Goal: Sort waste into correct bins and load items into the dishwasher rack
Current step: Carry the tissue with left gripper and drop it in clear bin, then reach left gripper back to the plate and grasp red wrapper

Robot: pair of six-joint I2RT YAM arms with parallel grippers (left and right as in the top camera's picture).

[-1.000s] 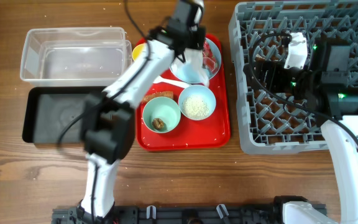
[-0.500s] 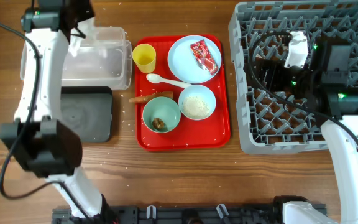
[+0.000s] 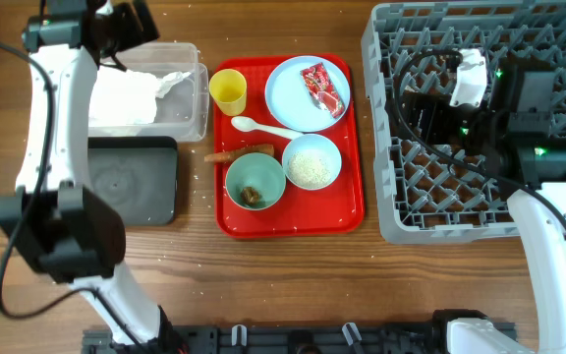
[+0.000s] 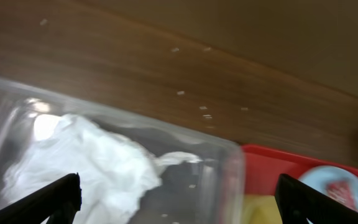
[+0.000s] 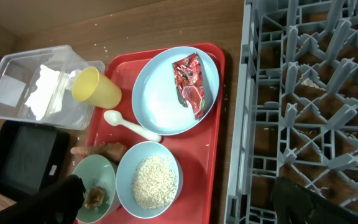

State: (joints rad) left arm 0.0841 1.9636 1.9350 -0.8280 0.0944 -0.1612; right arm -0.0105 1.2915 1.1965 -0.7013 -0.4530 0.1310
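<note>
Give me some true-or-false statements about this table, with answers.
The napkin lies in the clear tub. True.
The wrapper is in the clear tub too. False: it lies on the plate.
The rice bowl sits on the red tray. True.
The spoon lies in the rice bowl. False: it lies on the tray.
The left hand grips the napkin. False: it is open, and the napkin lies free.

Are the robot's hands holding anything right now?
No, nothing. The left gripper hangs with open jaws over the clear bin, where the napkin lies; the right gripper is open and empty too.
</note>
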